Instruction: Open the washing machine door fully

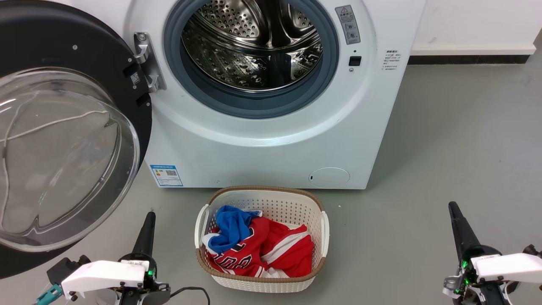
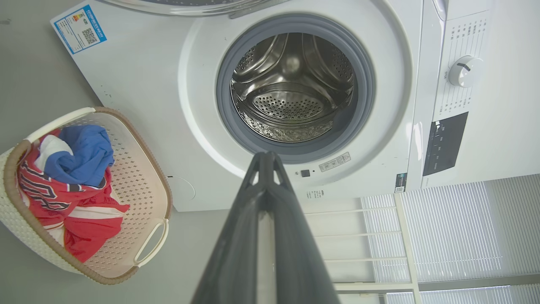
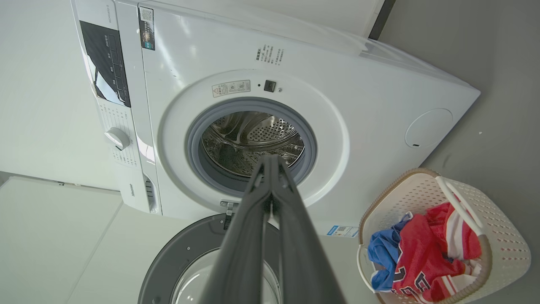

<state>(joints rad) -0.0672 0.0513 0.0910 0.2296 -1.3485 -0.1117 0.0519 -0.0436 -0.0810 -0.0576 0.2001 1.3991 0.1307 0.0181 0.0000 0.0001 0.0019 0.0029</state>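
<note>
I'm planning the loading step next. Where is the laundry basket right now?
In the head view, the laundry basket sits on the floor at lower centre, close in front of the washing machine and right of the open washing machine door.

washing machine door [image 1: 106, 55]: matt dark plastic rim, clear glossy glass bowl [image 1: 63, 156] | hinge [image 1: 148, 61]: bright metal | washing machine [image 1: 254, 161]: smooth glossy white shell, matt grey rubber ring [image 1: 254, 106], shiny perforated steel drum [image 1: 254, 55] | basket [image 1: 275, 204]: white perforated plastic, brown woven-look rim | clothes [image 1: 275, 250]: red and blue cloth | floor [image 1: 444, 148]: smooth matt grey
</note>
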